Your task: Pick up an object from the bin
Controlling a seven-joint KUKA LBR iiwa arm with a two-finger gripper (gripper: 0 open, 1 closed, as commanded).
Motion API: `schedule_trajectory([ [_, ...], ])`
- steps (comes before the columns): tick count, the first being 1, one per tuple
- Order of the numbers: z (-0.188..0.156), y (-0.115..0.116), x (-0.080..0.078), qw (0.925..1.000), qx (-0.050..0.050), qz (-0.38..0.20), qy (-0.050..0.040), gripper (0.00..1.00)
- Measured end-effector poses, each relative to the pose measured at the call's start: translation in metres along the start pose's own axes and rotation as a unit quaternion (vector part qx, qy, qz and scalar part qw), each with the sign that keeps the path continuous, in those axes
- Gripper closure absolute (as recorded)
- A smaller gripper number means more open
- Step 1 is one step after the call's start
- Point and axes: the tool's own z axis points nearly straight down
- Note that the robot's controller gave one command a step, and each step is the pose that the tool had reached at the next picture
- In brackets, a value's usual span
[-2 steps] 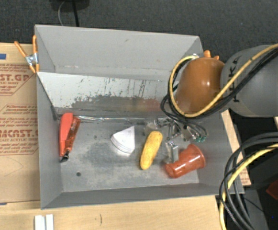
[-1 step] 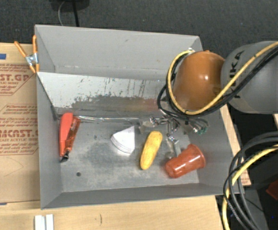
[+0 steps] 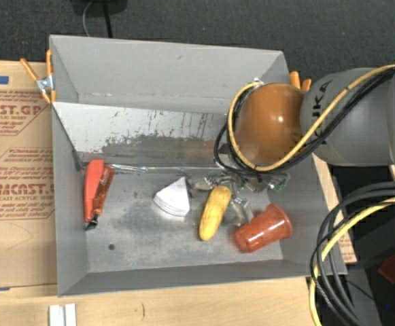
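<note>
My gripper hangs low over the right middle of the bin floor, just under the arm's orange cover. Its metal parts sit right beside the upper end of a yellow banana-shaped thing, which lies lengthwise, tilted slightly left at its lower end. A red plastic cup lies on its side just right of and below the gripper. A white, folded, cone-like piece rests left of the yellow thing.
An orange-red tool with a dark tip lies along the bin's left side, well away from the gripper. The arm and its yellow-black cables cover the bin's right rim.
</note>
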Motion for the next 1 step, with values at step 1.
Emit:
schedule_trajectory([
  [1,0.0146,-0.0033,-0.0099,0.9948,0.000,-0.102,-0.0023,1.00],
])
